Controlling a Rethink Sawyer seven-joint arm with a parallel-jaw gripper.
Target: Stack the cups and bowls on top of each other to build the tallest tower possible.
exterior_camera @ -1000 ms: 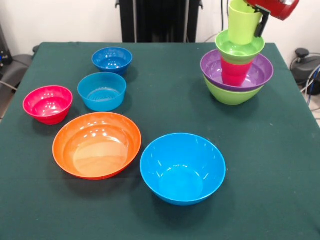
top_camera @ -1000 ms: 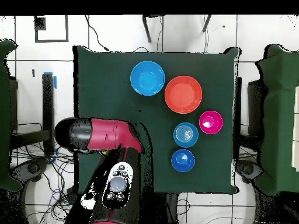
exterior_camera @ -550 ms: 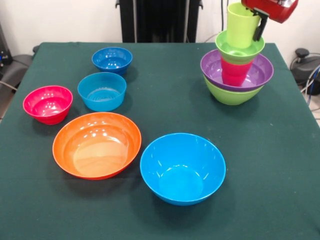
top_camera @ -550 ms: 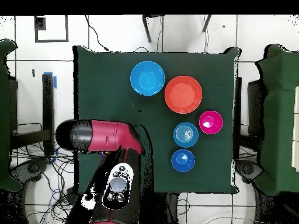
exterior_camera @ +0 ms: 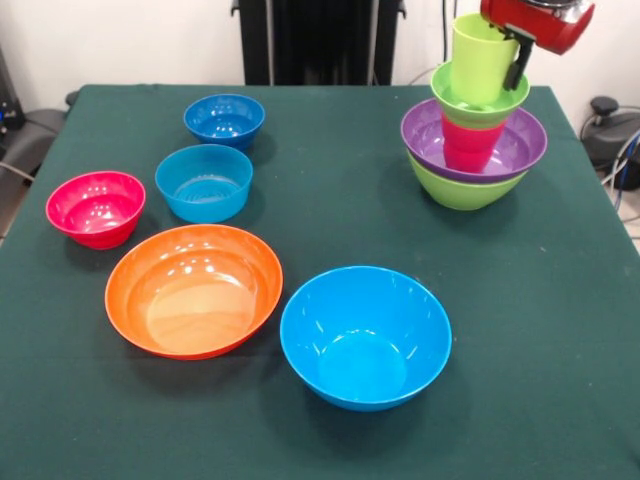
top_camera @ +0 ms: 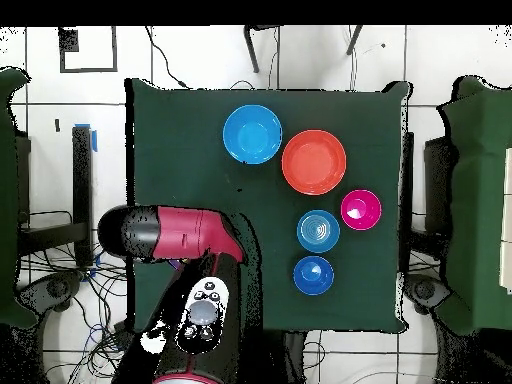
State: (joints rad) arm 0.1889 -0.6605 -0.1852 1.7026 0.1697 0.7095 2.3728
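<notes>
Five pieces form the tower (exterior_camera: 473, 140); gripper (exterior_camera: 505, 45) clamps its top lime cup (exterior_camera: 480, 58); five bowls beside it remain.

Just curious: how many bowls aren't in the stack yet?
5: dark blue, small light blue, pink, orange, big light blue. None seem hidden.
</notes>
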